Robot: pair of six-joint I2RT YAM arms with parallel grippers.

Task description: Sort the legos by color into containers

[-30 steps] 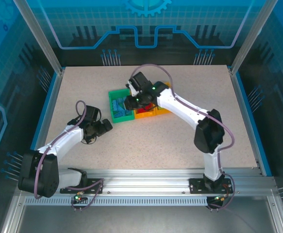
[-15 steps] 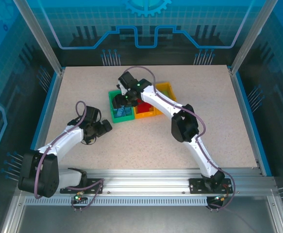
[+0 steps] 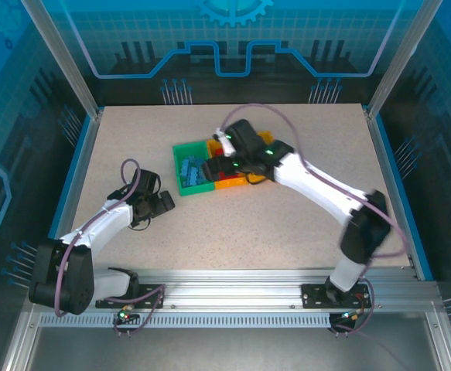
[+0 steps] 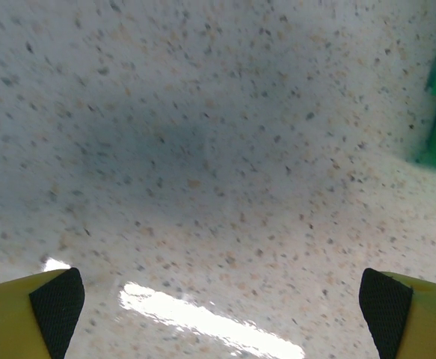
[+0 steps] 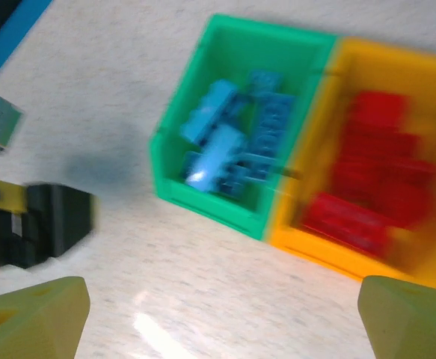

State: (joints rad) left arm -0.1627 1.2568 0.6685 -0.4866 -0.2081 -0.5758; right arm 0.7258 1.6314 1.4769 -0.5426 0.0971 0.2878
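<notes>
While I look through the left wrist camera, my left gripper point(image 4: 221, 305) hangs low over the table point(image 4: 203, 149) with its fingers spread wide, and there is nothing between them, only the speckled top. A green edge sits far off beyond the right finger. This arm has no part in the work at this moment, as I judge it.

The right gripper point(image 5: 218, 318) is also wide open and holds nothing. Just beyond its fingers comes a strip of table, and then the green bin point(image 5: 203, 200), a little to the left of the middle between the fingers. Inside it lie the blue legos point(image 5: 229, 146) in a loose heap. Touching the green bin on its right side, ahead of the right finger, stands an orange bin point(image 5: 330, 250) with the red legos point(image 5: 375, 172) in it. The picture is blurred, so I cannot count them.

From above, the third bin point(image 3: 267, 140) is mostly hidden under the right arm, so I cannot tell what it contains.

My judgement is that blue and red are sorted, each colour alone in its bin. The top around the bins looks bare to me, so the task seems close to its end; only the hidden bin needs checking.
</notes>
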